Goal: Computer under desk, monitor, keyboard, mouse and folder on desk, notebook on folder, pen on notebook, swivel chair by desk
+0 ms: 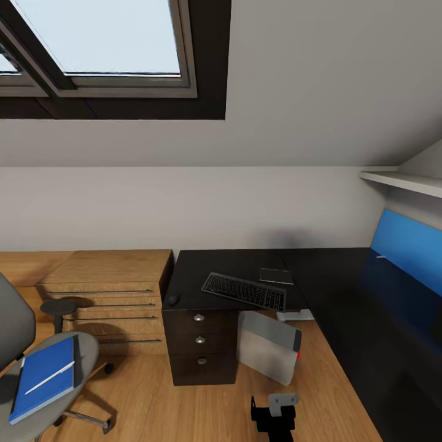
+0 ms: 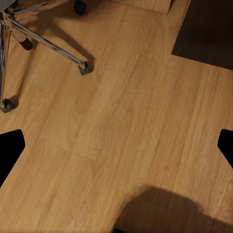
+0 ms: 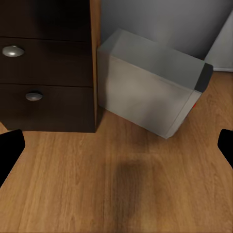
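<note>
You've got both grippers' fingers spread wide over bare floor, the right gripper (image 3: 116,145) facing the computer (image 3: 150,90) tilted beside the desk (image 1: 245,264) drawers, keyboard (image 1: 245,291) on top, folder (image 1: 46,377) on the swivel chair (image 1: 37,368).

Surface (image 1: 245,261) glossy black, drawers (image 1: 199,344) near-black with silver-grey round knobs; keyboard (image 1: 245,290) grey-framed, dark keys with pale lettering; mouse (image 1: 174,299) dark; computer (image 1: 268,347) light grey with a darker edge strip and a small red mark. Swivel chair (image 1: 12,325) grey upholstery, chrome base, black casters; on its seat a bright blue folder (image 1: 46,376) crossed by a thin white pen (image 1: 50,377). Floor (image 2: 136,126) warm honey wood-grain planks, dresser (image 1: 107,288) matching light wood, wall off-white, panel (image 1: 408,248) saturated blue.
</note>
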You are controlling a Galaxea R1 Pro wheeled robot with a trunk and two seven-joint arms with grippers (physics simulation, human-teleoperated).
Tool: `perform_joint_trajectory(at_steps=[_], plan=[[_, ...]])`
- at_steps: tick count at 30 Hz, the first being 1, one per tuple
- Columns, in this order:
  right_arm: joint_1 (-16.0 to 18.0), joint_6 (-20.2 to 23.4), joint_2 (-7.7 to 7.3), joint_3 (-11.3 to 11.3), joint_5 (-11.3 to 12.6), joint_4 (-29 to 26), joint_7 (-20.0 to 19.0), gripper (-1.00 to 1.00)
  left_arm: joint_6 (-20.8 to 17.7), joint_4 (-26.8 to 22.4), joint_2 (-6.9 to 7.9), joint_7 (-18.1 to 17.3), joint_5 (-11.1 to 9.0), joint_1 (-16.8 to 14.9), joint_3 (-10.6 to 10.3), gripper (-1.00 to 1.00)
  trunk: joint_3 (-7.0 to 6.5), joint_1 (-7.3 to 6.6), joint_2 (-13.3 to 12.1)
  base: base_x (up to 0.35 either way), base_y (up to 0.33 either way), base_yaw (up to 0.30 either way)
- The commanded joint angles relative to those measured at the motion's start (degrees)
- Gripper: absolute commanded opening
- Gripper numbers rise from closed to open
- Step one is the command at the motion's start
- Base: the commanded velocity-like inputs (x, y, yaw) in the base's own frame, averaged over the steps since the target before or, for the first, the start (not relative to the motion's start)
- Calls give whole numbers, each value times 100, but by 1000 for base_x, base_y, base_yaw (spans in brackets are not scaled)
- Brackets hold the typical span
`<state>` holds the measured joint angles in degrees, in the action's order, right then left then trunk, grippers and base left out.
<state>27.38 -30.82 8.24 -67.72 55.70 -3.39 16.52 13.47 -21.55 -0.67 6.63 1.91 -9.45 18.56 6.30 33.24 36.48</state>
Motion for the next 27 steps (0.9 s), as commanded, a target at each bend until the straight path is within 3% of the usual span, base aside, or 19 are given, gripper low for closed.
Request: perform_joint_trajectory(at_steps=[1, 21, 24, 26, 27], plan=[[4, -3, 0, -49, 20, -4, 38, 100, 16, 2, -3, 14, 20, -5, 15, 100, 10, 2, 8, 0, 0, 0], [6, -107, 25, -43, -6, -198, 79, 100, 16, 2, -15, 15, 20, -5, 14, 100, 10, 2, 8, 0, 0, 0], [21, -290, 19, -12, -16, -696, 271, 100, 19, 2, -50, 14, 20, -5, 8, 100, 10, 2, 8, 0, 0, 0], [59, -372, -54, 6, -16, -1237, 589, 100, 22, 2, -82, 20, 25, -5, 3, 100, 10, 2, 8, 0, 0, 0], [133, -358, -167, 18, -15, -1613, 874, 100, 23, 2, -95, 24, 23, -5, 1, 100, 10, 2, 8, 0, 0, 0]])
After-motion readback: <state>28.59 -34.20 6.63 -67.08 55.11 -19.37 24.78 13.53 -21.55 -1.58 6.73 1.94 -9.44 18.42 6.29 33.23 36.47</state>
